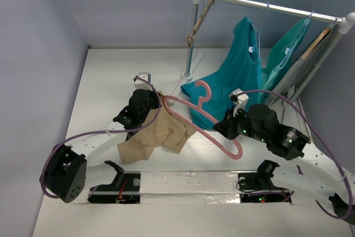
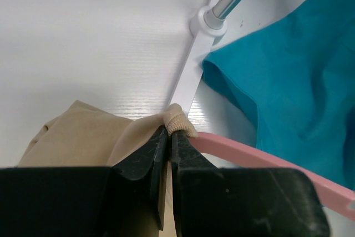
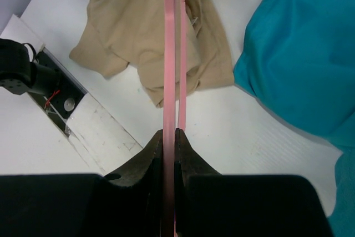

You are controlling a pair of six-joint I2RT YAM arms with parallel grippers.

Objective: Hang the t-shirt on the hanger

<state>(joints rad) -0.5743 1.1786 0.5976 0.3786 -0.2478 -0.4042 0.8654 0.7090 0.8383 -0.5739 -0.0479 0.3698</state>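
The tan t-shirt (image 1: 158, 134) hangs crumpled from one end of the pink hanger (image 1: 205, 116), its lower part resting on the table. My left gripper (image 1: 157, 99) is shut on the t-shirt's ribbed collar (image 2: 178, 119), right where the hanger's arm (image 2: 249, 151) enters the fabric. My right gripper (image 1: 226, 127) is shut on the hanger's other arm, near its lower right end. In the right wrist view the hanger (image 3: 168, 54) runs straight out from between the fingers (image 3: 188, 154), over the t-shirt (image 3: 133, 26). The hook points up toward the teal cloth.
A clothes rack (image 1: 266, 6) stands at the back right with teal garments (image 1: 244, 65), pale-blue hangers (image 1: 288, 48) and a wooden hanger (image 1: 197, 26). One teal garment (image 2: 288, 81) drapes onto the table beside the rack's foot (image 2: 208, 23). A taped strip (image 1: 188, 184) lies between the arm bases.
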